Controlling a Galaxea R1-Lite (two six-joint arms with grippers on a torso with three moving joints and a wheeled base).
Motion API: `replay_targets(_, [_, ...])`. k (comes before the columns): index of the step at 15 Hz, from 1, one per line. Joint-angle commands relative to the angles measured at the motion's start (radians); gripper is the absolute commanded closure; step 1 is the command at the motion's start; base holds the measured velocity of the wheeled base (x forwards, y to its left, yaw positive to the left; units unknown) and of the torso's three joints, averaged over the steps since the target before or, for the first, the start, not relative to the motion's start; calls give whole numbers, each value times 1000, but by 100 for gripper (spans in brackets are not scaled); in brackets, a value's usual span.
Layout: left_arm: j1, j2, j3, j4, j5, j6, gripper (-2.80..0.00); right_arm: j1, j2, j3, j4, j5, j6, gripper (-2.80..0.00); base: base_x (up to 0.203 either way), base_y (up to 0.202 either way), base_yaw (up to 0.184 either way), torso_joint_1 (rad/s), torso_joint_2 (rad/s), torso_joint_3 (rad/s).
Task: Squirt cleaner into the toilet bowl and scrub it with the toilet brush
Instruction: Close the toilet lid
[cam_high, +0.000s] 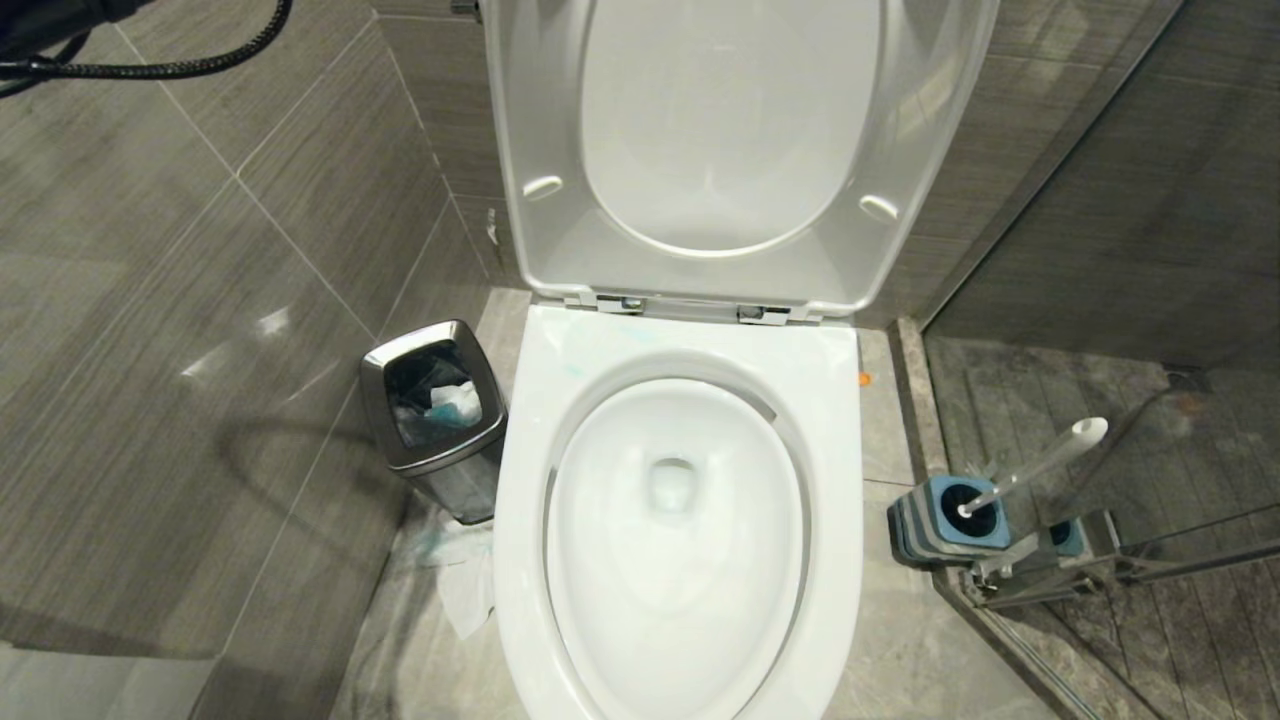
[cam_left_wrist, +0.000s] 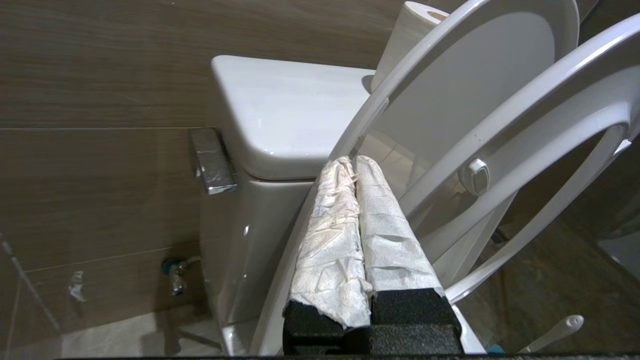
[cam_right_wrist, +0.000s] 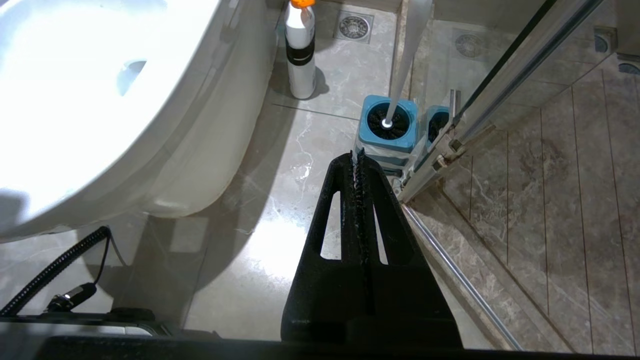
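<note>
Seat and lid stand raised, baring the toilet bowl (cam_high: 675, 520) for cleaning. The left gripper (cam_left_wrist: 356, 167), fingers pressed together, empty, hovers beside the tank; the right gripper (cam_right_wrist: 357, 160), likewise closed, points toward the toilet brush (cam_high: 1040, 465) in its holder by the glass.

Seat (cam_high: 700, 250) raised, toilet bowl (cam_high: 675, 520) open; bin (cam_high: 435, 415) flanks it.

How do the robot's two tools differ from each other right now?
The left tool has its fingers wrapped in crumpled white paper; the right tool has bare black fingers. The left tool points at the raised seat beside the tank; the right tool points nearly level over the floor, toward the brush in its blue holder. Both are shut and hold nothing.
</note>
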Motion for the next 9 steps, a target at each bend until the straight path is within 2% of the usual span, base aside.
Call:
replay_targets(1, [-41, 44, 0, -46, 1, -7, 0, 0, 0, 2, 0, 0, 0, 0, 0, 0, 0, 0, 0, 0])
replay_targets(5, [-116, 81, -1, -123, 1, -39, 0, 0, 0, 0, 0, 0, 0, 0, 0, 0, 0, 0, 0, 0])
replay_targets(9, [-148, 103, 0, -126, 1, -42, 0, 0, 0, 1, 0, 0, 0, 0, 0, 0, 0, 0, 0, 0])
